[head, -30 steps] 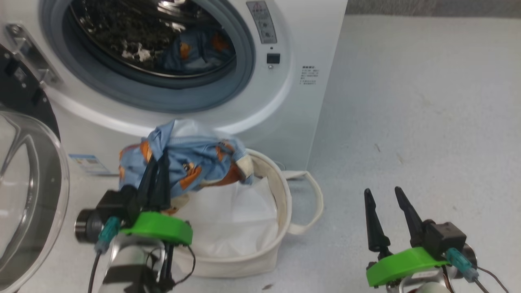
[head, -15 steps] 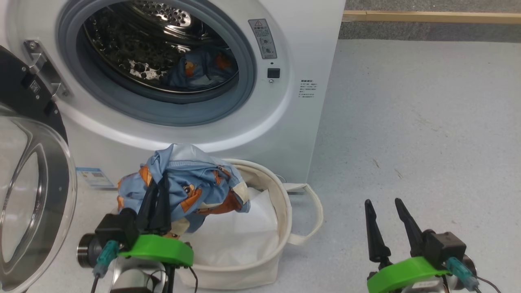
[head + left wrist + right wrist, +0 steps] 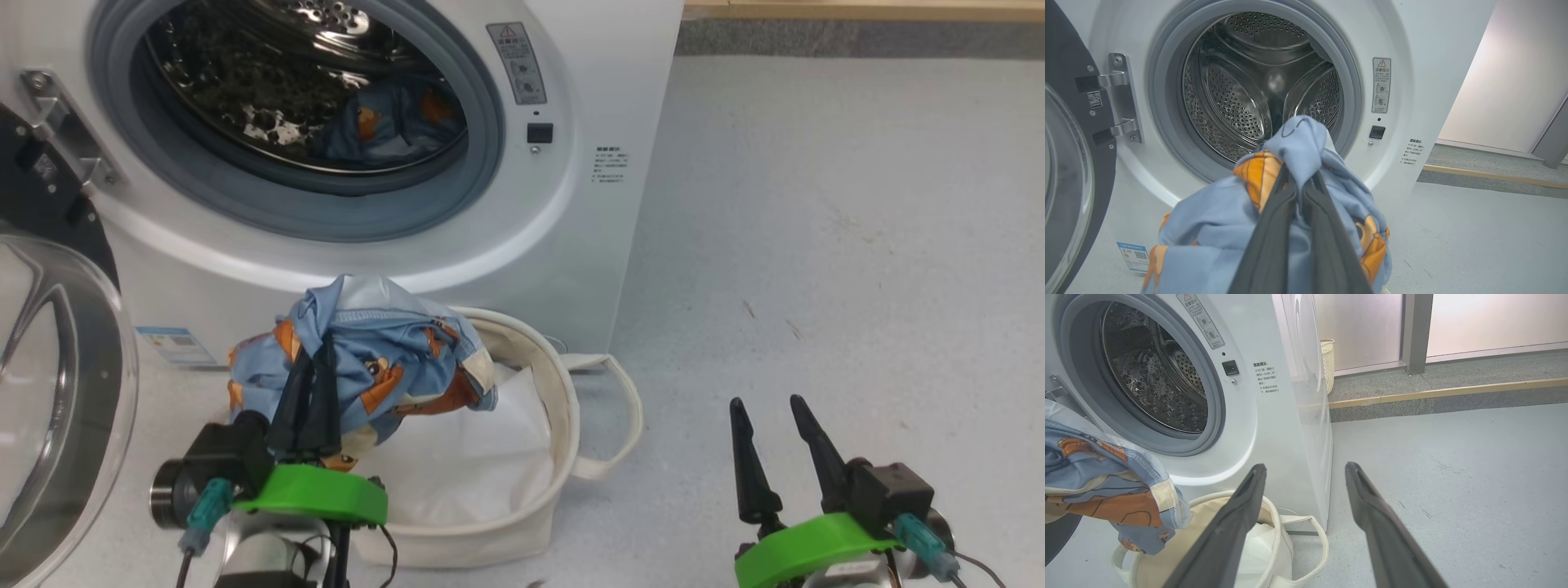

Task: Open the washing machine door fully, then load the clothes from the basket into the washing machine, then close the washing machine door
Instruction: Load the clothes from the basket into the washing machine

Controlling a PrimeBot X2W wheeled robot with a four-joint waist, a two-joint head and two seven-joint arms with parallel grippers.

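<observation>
My left gripper point(image 3: 320, 349) is shut on a light blue bear-print garment point(image 3: 384, 359), held above the cream basket point(image 3: 539, 523) in front of the washing machine point(image 3: 571, 269). In the left wrist view the garment point(image 3: 1208, 228) bunches around the shut left gripper point(image 3: 1300, 169) before the drum opening. Another of the clothes point(image 3: 392, 122) lies inside the drum. The washing machine door point(image 3: 57, 392) stands swung open at the left. My right gripper point(image 3: 765, 404) hangs open and empty over the floor to the right of the basket; it appears as the right gripper point(image 3: 1305, 471) in its wrist view.
A white liner point(image 3: 465, 465) lines the basket. A blue label sticker point(image 3: 173, 345) sits low on the machine front. Grey floor point(image 3: 857, 245) spreads to the right. A pale woven bin point(image 3: 1327, 363) stands behind the machine, by a raised kerb point(image 3: 1453, 392).
The head camera has shifted slightly. The left gripper keeps hold of the garment above the basket; the right gripper stays open in place.
</observation>
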